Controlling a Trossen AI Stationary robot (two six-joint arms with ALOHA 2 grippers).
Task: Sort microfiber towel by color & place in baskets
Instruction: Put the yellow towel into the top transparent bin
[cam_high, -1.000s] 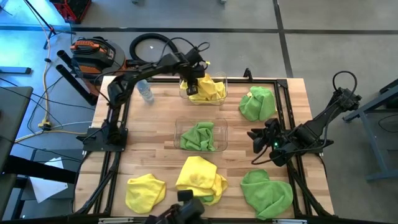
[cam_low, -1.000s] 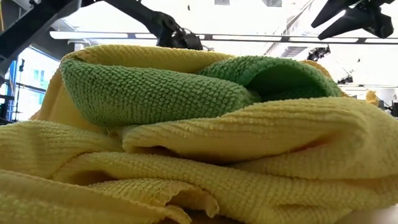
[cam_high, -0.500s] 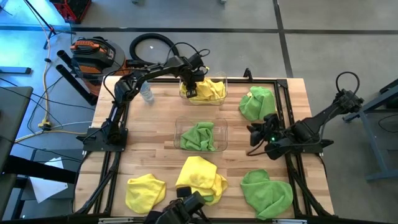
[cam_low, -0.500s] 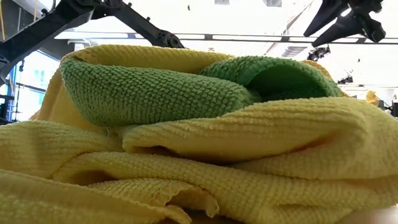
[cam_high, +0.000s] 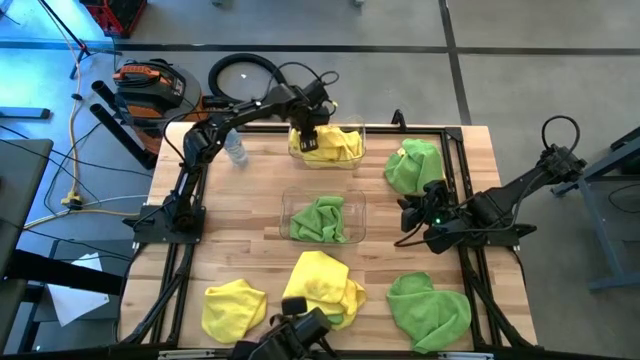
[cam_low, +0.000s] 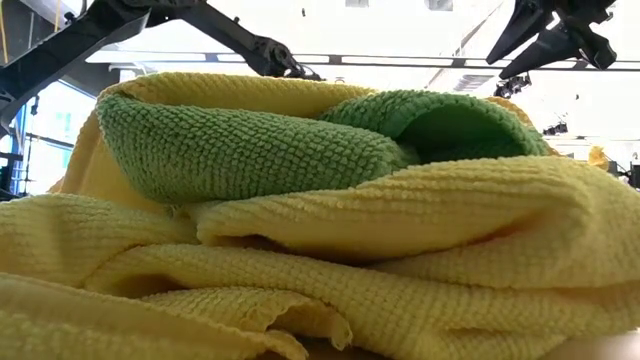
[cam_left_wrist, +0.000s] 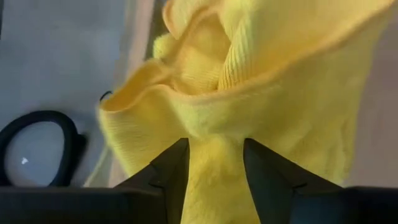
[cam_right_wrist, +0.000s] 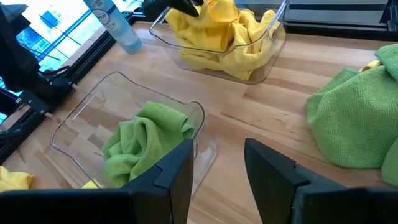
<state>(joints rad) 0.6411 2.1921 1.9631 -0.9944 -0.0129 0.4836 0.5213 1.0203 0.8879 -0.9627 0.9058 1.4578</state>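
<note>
Yellow microfiber towels (cam_high: 335, 145) fill the far basket (cam_right_wrist: 273, 43). My left gripper (cam_high: 307, 140) points down into that basket's left end, open, with yellow cloth (cam_left_wrist: 214, 186) between its fingers. The middle basket (cam_high: 355, 205) holds a green towel (cam_right_wrist: 146, 146). My right gripper (cam_right_wrist: 221, 168) hangs open above the table to the right of the middle basket, holding nothing. Loose towels lie on the table: green at the far right (cam_high: 415, 165) and near right (cam_high: 428, 308), yellow at the near left (cam_high: 233, 308) and near middle (cam_high: 322, 285). My left gripper comes from above with its fingers (cam_left_wrist: 177, 171) on either side of a raised fold of the top yellow towel (cam_left_wrist: 214, 134). The towel lies in the far basket. I cannot tell whether the fingers touch the cloth.
A small clear bottle with a blue cap (cam_high: 233, 147) stands left of the far basket. The near-middle yellow towel, with a green one (cam_low: 240, 150) tucked in it, fills the low view. Bare wood (cam_high: 240, 225) lies left of the middle basket.
My left gripper has sunk toward the far basket with the yellow towel, which was bunched up higher and now rests lower in the basket. My right arm has swung a little toward the far edge.
</note>
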